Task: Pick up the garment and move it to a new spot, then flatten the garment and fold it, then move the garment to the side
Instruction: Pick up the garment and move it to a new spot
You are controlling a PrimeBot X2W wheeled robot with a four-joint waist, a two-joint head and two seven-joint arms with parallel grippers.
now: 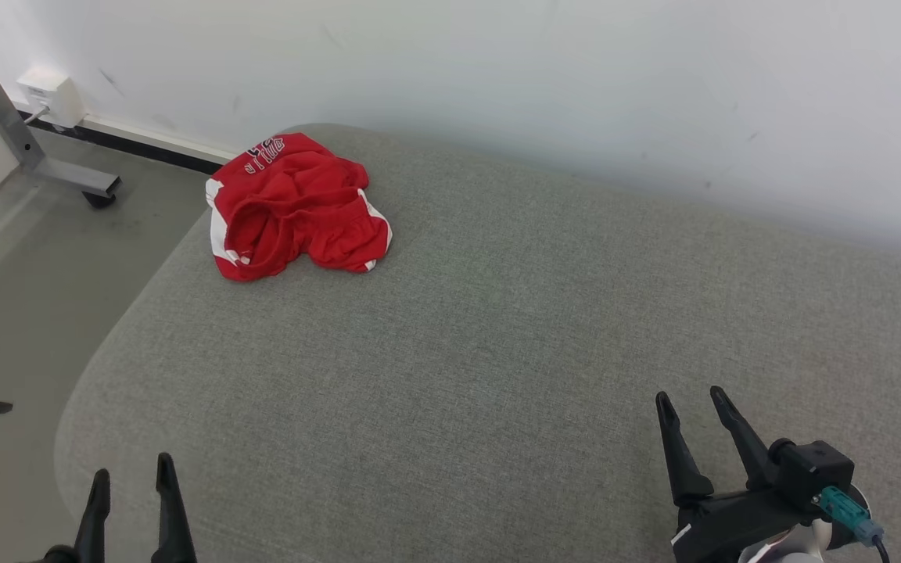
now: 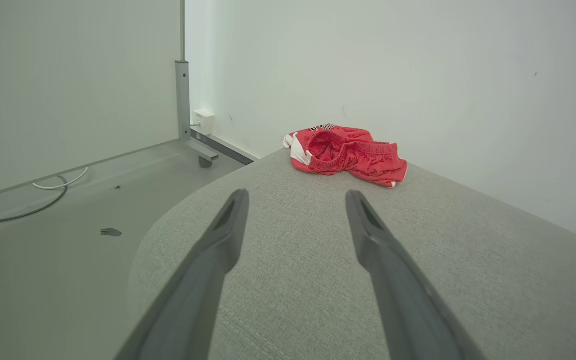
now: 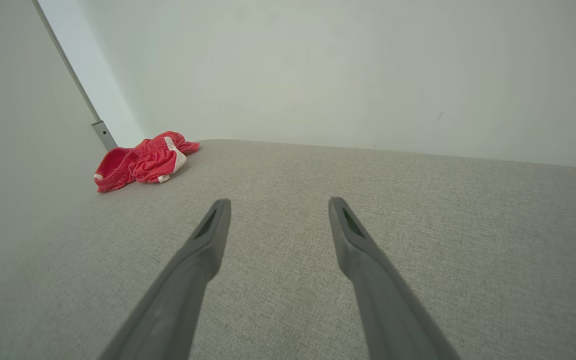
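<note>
Garment [image 1: 298,207] in a heap on cushion [image 1: 497,375]

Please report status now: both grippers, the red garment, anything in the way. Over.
Left gripper, jaws open, empty. Right gripper, jaws open, empty. Red garment crumpled at far left corner of grey cushion, untouched. Nothing in the way.

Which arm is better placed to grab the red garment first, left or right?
Left, probably. The red garment lies crumpled near the far left corner of the grey cushion, ahead of the open left gripper; the open right gripper would have to reach across it.
</note>
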